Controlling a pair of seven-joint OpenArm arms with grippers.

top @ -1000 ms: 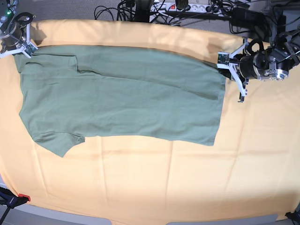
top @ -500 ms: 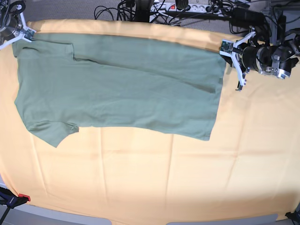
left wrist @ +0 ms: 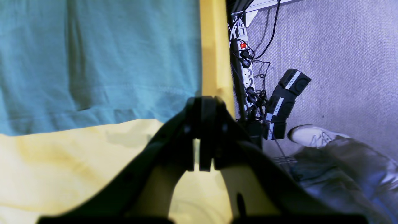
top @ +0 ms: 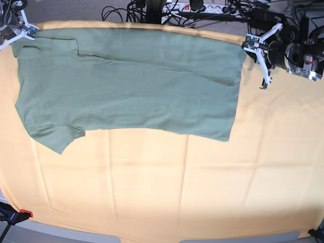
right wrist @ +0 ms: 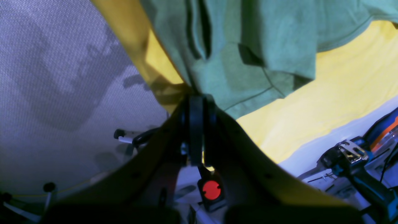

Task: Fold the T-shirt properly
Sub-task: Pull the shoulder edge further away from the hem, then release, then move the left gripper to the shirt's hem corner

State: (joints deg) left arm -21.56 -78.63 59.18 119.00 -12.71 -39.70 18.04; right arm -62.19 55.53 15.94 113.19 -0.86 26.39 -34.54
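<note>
Orange-yellow cloth (top: 152, 192) carries our limp T-shirt (top: 131, 86); both end effectors, left (top: 251, 44) and right (top: 29, 31), seemingly pinch its far corners.

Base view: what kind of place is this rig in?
Probably a robotics lab or workshop bench. A table draped in an orange-yellow cloth holds the T-shirt; power strips and tangled cables run behind it on grey carpet, and a black clamp-like tool sits at the table's edge.
</note>
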